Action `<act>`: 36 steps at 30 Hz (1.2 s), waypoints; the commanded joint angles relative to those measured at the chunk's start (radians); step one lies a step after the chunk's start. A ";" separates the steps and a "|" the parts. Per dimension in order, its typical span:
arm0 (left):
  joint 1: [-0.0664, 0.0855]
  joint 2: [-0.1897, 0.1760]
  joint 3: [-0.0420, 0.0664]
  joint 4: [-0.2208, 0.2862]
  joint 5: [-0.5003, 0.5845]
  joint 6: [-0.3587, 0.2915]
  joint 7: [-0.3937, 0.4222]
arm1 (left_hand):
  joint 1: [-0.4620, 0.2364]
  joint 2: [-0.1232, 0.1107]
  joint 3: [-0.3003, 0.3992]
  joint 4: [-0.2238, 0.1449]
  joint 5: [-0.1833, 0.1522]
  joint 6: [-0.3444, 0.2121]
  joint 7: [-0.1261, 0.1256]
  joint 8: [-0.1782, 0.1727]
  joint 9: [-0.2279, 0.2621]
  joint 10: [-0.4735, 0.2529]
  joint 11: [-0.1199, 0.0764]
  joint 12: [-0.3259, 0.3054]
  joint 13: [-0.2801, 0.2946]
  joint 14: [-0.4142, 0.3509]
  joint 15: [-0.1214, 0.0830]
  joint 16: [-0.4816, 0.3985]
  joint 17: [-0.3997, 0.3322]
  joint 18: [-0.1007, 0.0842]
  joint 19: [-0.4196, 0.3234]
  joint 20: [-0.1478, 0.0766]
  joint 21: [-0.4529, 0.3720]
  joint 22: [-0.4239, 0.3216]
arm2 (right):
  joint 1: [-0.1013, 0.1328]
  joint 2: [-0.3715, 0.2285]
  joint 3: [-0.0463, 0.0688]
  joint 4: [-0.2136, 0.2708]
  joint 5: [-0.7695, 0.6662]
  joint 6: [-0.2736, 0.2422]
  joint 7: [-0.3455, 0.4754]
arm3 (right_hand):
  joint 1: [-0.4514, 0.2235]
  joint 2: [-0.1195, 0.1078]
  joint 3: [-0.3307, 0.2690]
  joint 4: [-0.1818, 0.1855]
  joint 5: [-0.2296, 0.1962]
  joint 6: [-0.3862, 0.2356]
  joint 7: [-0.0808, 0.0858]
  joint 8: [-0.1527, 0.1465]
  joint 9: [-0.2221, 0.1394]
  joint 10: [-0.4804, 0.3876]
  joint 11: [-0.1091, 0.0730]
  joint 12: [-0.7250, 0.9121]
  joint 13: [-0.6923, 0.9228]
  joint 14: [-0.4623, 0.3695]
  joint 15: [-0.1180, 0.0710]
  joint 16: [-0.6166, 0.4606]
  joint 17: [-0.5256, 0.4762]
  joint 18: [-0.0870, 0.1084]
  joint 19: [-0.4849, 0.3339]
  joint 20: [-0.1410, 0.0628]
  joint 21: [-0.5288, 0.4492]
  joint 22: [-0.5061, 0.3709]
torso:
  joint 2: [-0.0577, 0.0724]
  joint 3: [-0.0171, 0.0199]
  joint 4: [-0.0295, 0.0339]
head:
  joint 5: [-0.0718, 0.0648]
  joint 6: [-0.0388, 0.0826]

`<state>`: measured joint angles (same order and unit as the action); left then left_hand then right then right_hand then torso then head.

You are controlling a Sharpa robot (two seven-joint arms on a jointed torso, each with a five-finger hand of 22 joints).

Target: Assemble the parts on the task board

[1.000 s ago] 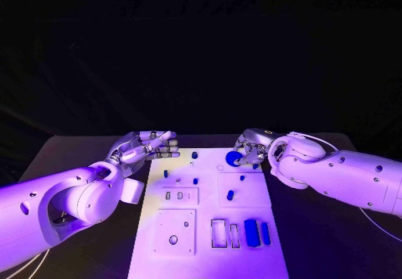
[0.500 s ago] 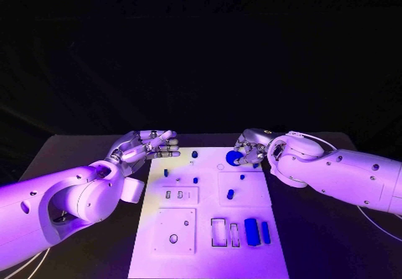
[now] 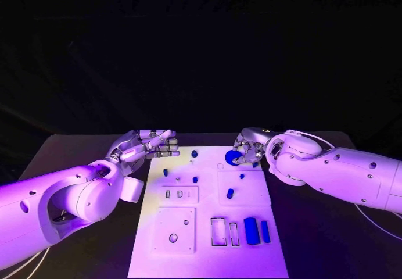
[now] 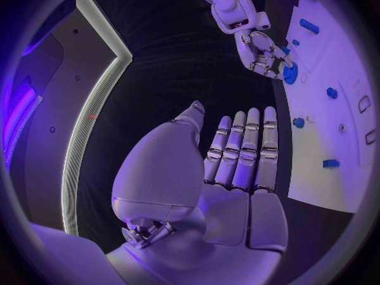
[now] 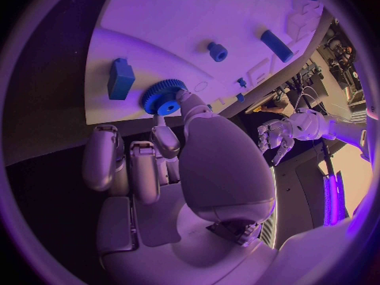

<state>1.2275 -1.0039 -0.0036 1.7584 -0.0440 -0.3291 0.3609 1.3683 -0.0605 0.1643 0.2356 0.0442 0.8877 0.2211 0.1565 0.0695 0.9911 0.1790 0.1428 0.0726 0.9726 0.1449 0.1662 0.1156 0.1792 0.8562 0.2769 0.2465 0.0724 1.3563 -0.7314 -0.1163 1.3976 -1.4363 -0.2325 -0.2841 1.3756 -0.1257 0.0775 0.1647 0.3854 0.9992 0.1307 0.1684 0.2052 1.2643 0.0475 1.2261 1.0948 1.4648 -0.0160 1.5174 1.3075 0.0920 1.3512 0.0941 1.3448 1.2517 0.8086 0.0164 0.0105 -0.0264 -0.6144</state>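
A white task board (image 3: 210, 256) lay on the dark desk (image 3: 75, 151) at lower centre of the frame, blackness behind. The right hand (image 3: 248, 148) pinched a blue gear (image 3: 233, 156) over the board's far end; the left hand (image 3: 151, 145) hovered empty, fingers straight.

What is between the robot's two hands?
In the head view, the far end of the white task board lies between the left hand and the right hand, with one small blue part on it.
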 commanded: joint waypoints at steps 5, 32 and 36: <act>0.001 0.002 0.001 0.001 0.002 0.019 0.004 | 0.009 0.000 -0.007 -0.001 0.005 0.002 0.013 -0.006 -0.001 0.005 0.006 -0.006 -0.001 0.000 0.006 -0.004 0.000 0.005 0.003 0.001 -0.005 -0.001 | -0.006 0.003 -0.004 0.012 -0.083 -0.028 -0.023 | 0.015 0.003 0.011 0.002 0.019 0.048 -0.016 0.030 0.013 0.032 -0.013 0.031 0.038 0.086 -0.014 0.011 0.170 -0.021 0.021 -0.010 0.018 0.024 | 0.000 -0.0001 0.0003 | 0.001 -0.002; 0.001 0.005 0.001 -0.014 0.021 0.018 0.006 | 0.011 0.003 -0.007 -0.001 0.005 0.003 0.013 -0.007 -0.001 0.006 0.006 -0.007 -0.001 0.001 0.006 -0.005 0.000 0.006 0.003 0.001 -0.006 -0.001 | -0.005 0.107 -0.004 0.123 -0.229 -0.198 -0.017 | 0.025 0.001 0.023 0.003 0.049 0.061 -0.025 0.038 0.020 0.060 -0.022 0.060 0.079 0.090 -0.023 0.021 0.190 -0.029 0.047 -0.020 0.043 0.062 | 0.001 -0.0007 0.0034 | 0.013 0.007; 0.001 0.007 0.001 -0.015 0.038 0.018 0.006 | 0.011 0.003 -0.007 -0.001 0.005 0.003 0.012 -0.007 -0.001 0.006 0.006 -0.007 -0.001 0.001 0.006 -0.005 0.000 0.006 0.003 0.001 -0.006 -0.001 | -0.013 0.156 -0.006 0.087 -0.222 -0.187 -0.016 | 0.026 0.002 0.025 0.005 0.050 0.059 -0.024 0.037 0.020 0.058 -0.022 0.059 0.077 0.090 -0.023 0.020 0.188 -0.029 0.044 -0.020 0.040 0.059 | 0.002 -0.0007 0.0029 | 0.012 0.009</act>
<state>1.2275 -0.9998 -0.0037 1.7427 -0.0314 -0.3276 0.3601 1.3711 -0.0576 0.1644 0.2356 0.0442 0.8878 0.2211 0.1546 0.0695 0.9947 0.1826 0.1429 0.0727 0.9726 0.1449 0.1662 0.1156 0.1792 0.8562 0.2769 0.2465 0.0726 1.3478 -0.5844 -0.1215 1.4959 -1.6338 -0.4165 -0.2998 1.3956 -0.1267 0.0958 0.1682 0.4301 1.0438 0.1167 0.2005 0.2117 1.3160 0.0241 1.2815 1.1732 1.4647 -0.0344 1.5341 1.3081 0.0763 1.3900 0.0767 1.3844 1.3080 0.8090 0.0158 0.0131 -0.0137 -0.6069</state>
